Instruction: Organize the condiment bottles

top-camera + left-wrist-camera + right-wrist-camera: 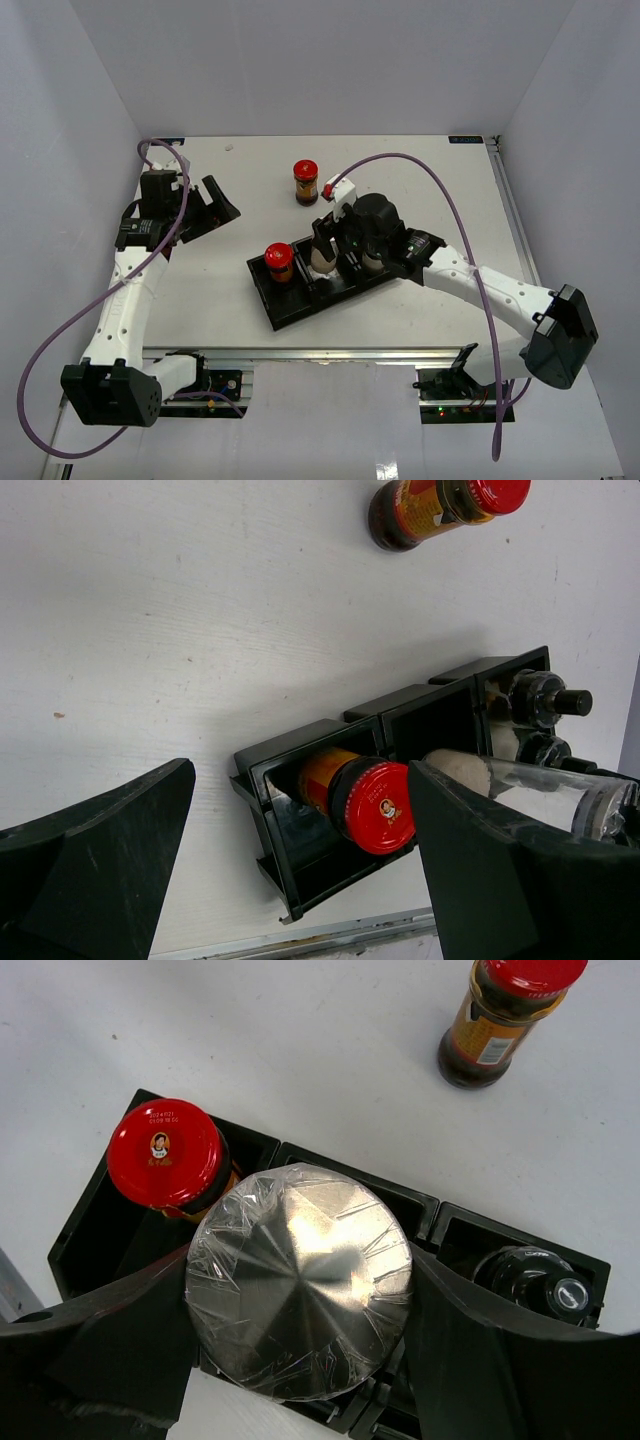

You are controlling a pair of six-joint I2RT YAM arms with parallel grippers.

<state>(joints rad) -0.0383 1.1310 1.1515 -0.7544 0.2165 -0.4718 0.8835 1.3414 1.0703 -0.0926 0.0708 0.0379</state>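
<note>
My right gripper [335, 255] is shut on the silver-lidded jar [300, 1280] of cream contents and holds it at the middle compartment of the black tray [290, 308]. I cannot tell whether the jar rests on the tray floor. One red-lidded jar [279, 262] stands in the tray's left compartment and also shows in the right wrist view [165, 1155]. The other red-lidded jar [305, 182] stands on the table behind the tray. Two black-capped shakers [545, 702] sit in the right compartment. My left gripper [205, 210] is open and empty, at the left back of the table.
The tray lies at an angle near the table's front edge [330, 352]. White walls enclose the table on the left, back and right. A metal rail [505, 200] runs along the right side. Purple cables loop over both arms.
</note>
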